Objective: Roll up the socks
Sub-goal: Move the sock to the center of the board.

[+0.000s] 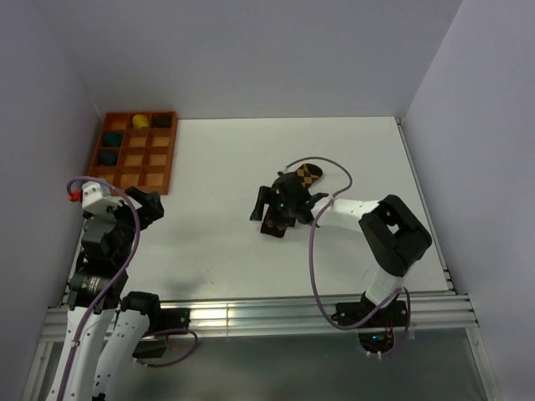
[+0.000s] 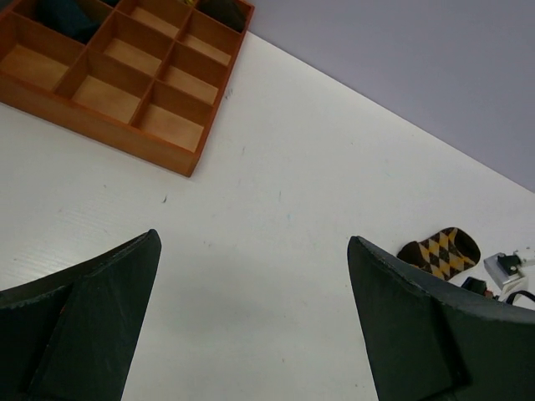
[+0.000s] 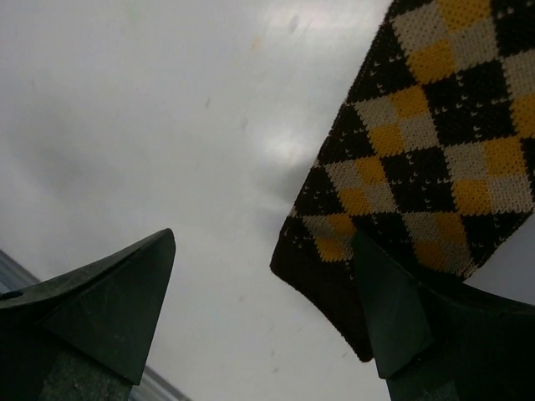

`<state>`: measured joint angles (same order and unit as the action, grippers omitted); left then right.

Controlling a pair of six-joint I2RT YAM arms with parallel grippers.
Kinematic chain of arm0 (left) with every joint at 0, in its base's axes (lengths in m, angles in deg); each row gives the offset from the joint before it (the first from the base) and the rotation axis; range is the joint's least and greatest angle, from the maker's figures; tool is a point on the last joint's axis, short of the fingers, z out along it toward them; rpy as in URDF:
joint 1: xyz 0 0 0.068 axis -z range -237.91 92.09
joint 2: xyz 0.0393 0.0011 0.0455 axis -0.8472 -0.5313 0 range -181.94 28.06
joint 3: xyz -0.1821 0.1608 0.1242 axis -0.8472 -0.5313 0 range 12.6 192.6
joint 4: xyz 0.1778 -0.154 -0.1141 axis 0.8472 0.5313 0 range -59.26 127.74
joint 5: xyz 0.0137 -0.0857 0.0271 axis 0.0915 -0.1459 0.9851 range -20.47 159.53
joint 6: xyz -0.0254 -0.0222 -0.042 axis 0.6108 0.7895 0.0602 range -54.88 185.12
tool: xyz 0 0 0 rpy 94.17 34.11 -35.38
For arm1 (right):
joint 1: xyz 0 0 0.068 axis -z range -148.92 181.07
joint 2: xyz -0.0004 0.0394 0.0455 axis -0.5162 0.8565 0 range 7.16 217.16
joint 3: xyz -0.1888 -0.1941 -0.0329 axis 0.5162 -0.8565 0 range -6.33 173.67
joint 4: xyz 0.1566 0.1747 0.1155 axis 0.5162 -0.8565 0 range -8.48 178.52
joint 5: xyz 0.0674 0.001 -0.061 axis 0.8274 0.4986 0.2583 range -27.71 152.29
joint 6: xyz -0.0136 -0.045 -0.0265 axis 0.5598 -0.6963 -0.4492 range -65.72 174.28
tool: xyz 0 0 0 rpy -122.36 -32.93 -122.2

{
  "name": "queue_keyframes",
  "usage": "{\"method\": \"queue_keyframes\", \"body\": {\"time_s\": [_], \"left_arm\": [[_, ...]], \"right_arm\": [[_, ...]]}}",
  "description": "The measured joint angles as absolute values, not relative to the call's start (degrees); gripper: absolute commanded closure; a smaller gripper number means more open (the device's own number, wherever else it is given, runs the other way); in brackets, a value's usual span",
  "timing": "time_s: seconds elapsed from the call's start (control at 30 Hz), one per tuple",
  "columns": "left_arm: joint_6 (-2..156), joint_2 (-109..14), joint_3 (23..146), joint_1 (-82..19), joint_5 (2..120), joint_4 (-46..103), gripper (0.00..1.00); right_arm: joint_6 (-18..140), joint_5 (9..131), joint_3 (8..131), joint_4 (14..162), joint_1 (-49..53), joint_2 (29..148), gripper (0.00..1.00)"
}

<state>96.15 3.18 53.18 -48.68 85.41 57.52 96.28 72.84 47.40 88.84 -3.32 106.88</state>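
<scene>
A black, yellow and beige argyle sock lies flat in mid-table, its toe to the far side and its cuff to the near side. My right gripper hovers over the cuff end with its jaws open. In the right wrist view the sock fills the right side; my right gripper is open, with one finger over the dark cuff edge and the other over bare table. My left gripper is open and empty at the left. In its own view the left gripper shows the sock far off.
An orange compartment tray stands at the back left, holding a yellow roll, a dark roll and two teal rolls. It also shows in the left wrist view. Grey walls close in the table on three sides.
</scene>
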Motion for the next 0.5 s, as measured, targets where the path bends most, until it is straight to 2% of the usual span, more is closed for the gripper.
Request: {"method": "queue_keyframes", "body": {"time_s": [0.13,0.23,0.37,0.5], "left_arm": [[96.2,2.2,53.5,-48.7,82.7,58.4,0.01],[96.3,0.3,53.8,-48.7,80.3,58.4,0.01],[96.3,-3.1,53.9,-48.7,76.6,58.4,0.01],[95.8,-5.7,53.7,-48.7,72.0,57.7,0.01]], "right_arm": [[98.6,69.0,46.2,86.9,-11.7,103.8,0.05],[96.7,66.3,49.7,84.2,-14.6,103.5,0.06],[90.8,61.3,56.6,80.7,-14.1,103.3,0.08],[84.5,60.1,60.9,80.6,-9.4,103.3,0.13]]}}
